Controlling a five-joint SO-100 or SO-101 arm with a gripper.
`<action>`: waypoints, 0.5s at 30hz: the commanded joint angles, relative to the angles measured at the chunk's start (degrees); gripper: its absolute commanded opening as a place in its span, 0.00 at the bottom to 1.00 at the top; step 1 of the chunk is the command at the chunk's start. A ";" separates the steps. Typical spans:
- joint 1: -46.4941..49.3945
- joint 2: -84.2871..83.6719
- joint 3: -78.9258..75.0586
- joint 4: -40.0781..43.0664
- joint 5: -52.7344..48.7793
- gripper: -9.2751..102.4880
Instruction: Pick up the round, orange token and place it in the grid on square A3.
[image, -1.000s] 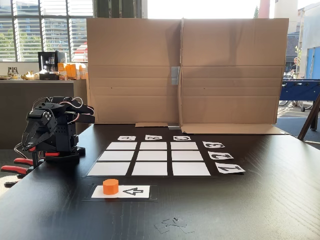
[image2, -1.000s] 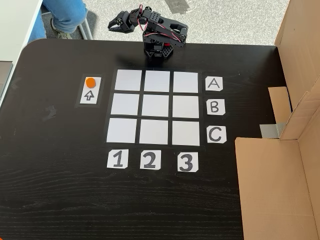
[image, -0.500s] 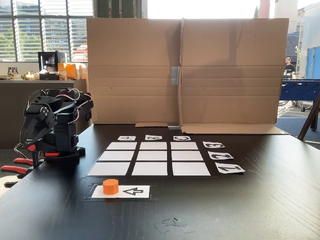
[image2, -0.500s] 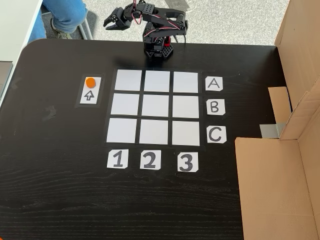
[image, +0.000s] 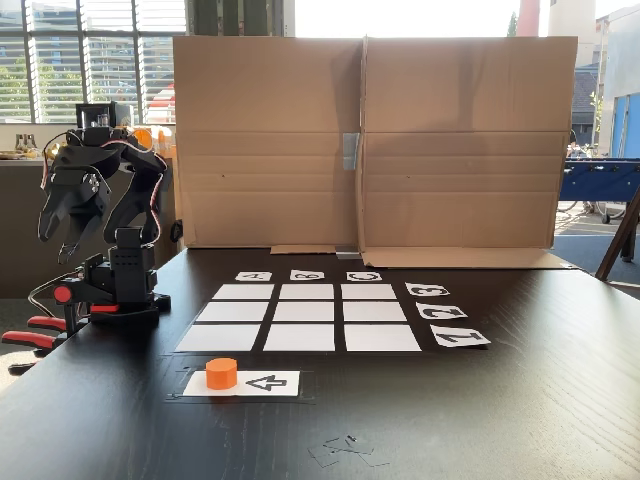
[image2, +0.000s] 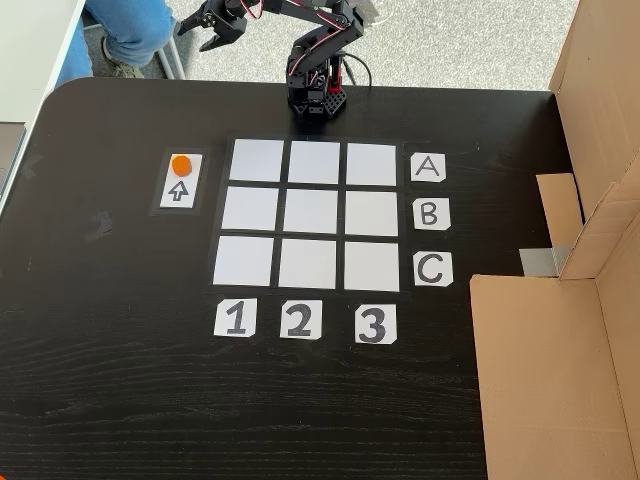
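Note:
The orange token (image: 222, 373) (image2: 180, 165) stands on the end of the white arrow card (image: 266, 382) (image2: 180, 191), beside the grid (image: 300, 315) (image2: 312, 213). Square A3 (image: 243, 292) (image2: 372, 164) is a bare white corner cell close to the arm's base (image: 118, 290) (image2: 318, 98). My gripper (image: 60, 240) (image2: 192, 32) hangs raised in the air off the table's edge, well away from the token. Its jaws are spread and hold nothing.
A tall cardboard wall (image: 400, 140) (image2: 560, 340) borders the table past the letter tags. Red clamps (image: 30, 335) fix the base at the table edge. A person's leg in jeans (image2: 125, 30) is near the table corner behind the gripper.
The arm has unfolded from its crouched pose and lifted; the gripper rose and moved slightly further out from the table edge. Token and grid have not moved.

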 joint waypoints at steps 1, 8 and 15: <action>-0.88 -7.12 -10.37 5.36 0.35 0.37; -5.45 -19.34 -23.20 10.81 -1.67 0.37; -10.55 -25.84 -26.46 10.90 -5.19 0.39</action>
